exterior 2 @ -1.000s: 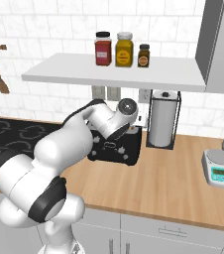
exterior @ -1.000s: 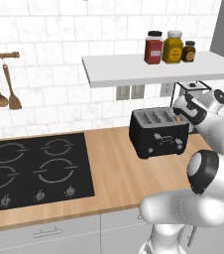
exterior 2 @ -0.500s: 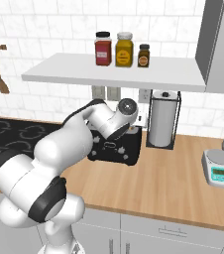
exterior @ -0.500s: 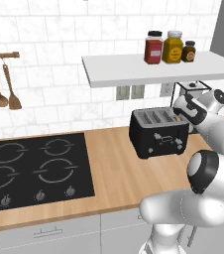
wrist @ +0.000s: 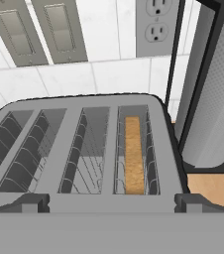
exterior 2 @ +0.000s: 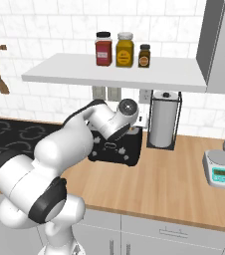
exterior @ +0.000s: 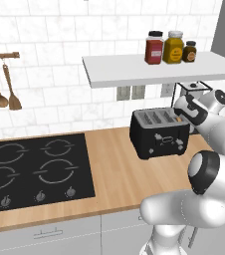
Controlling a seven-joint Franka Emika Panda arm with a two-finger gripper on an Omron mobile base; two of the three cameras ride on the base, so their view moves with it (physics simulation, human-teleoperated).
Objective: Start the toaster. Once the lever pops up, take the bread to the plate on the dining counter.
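Observation:
The black toaster (exterior: 159,132) with its silver slotted top stands on the wood counter against the tiled wall, also seen as the toaster (exterior 2: 115,148) and the toaster (wrist: 84,149). The bread (wrist: 133,155) sits upright in the rightmost slot, its golden edge showing as the bread (exterior: 178,119). My gripper (wrist: 114,202) hovers just above the toaster's near edge, open, fingertips (wrist: 30,201) wide apart with nothing between them. The plate and the dining counter are out of view.
A paper towel roll in a black stand (exterior 2: 163,119) is right beside the toaster. Above hangs a white shelf (exterior: 159,67) with three jars. A black cooktop (exterior: 32,169) lies to the left; a scale (exterior 2: 220,169) sits at the right.

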